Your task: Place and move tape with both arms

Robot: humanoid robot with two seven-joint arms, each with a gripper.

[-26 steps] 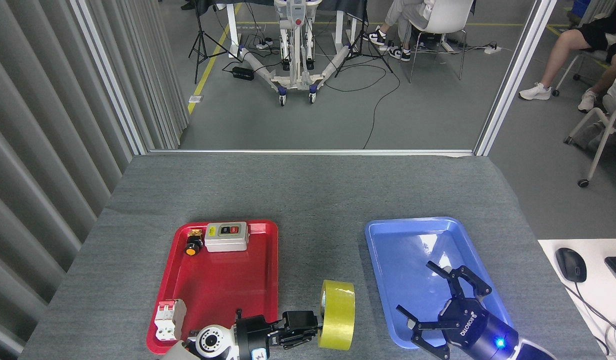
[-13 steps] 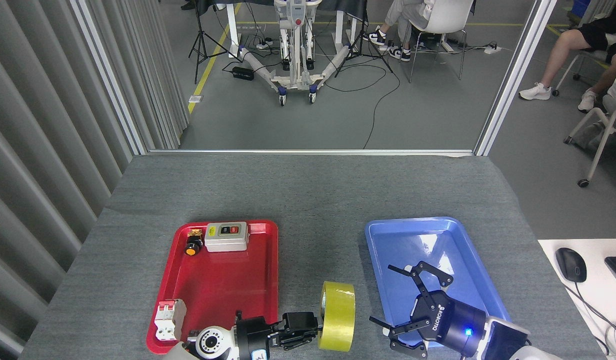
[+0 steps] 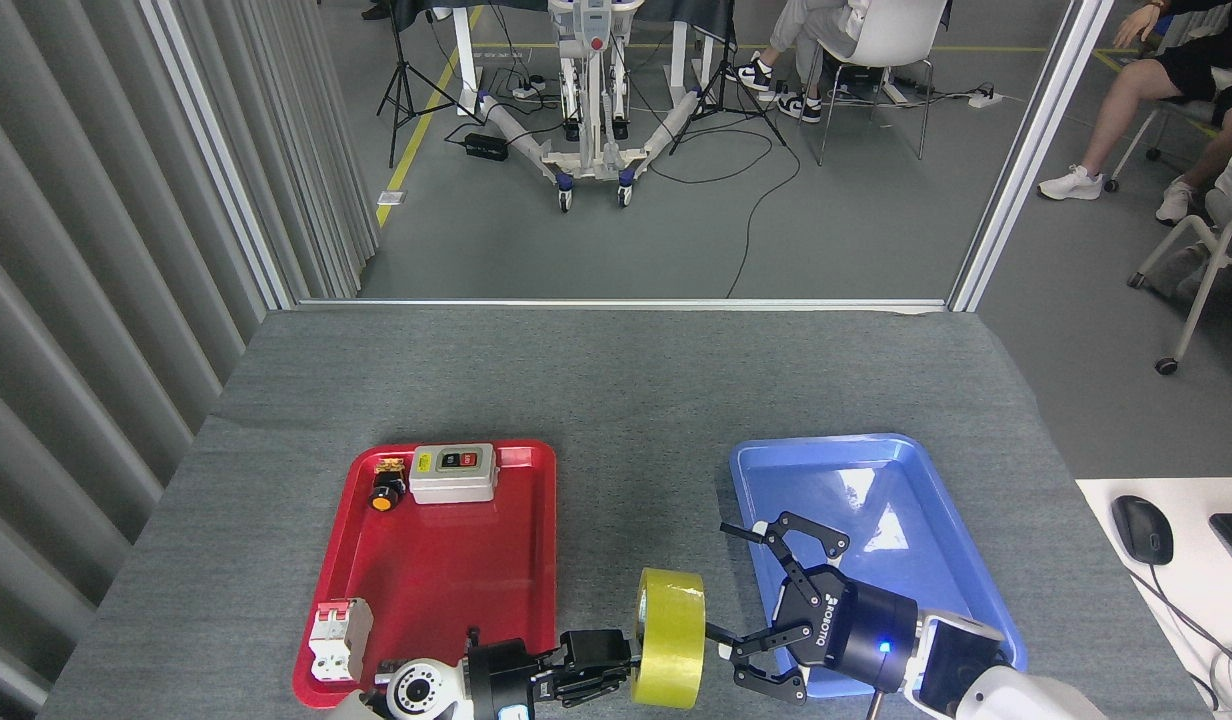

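Standing on edge, the tape (image 3: 670, 638) is gripped at its left face by the closed left gripper (image 3: 616, 663); the right gripper (image 3: 746, 610), fingers spread wide, is positioned just right of it, empty.

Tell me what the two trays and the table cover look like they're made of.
Red tray and blue tray: probably moulded plastic, glossy; the blue one mirrors bright window-like patches, and both have rounded raised rims. Table cover: likely felt or low-pile fabric, matte grey with a fine speckled texture and no glare.
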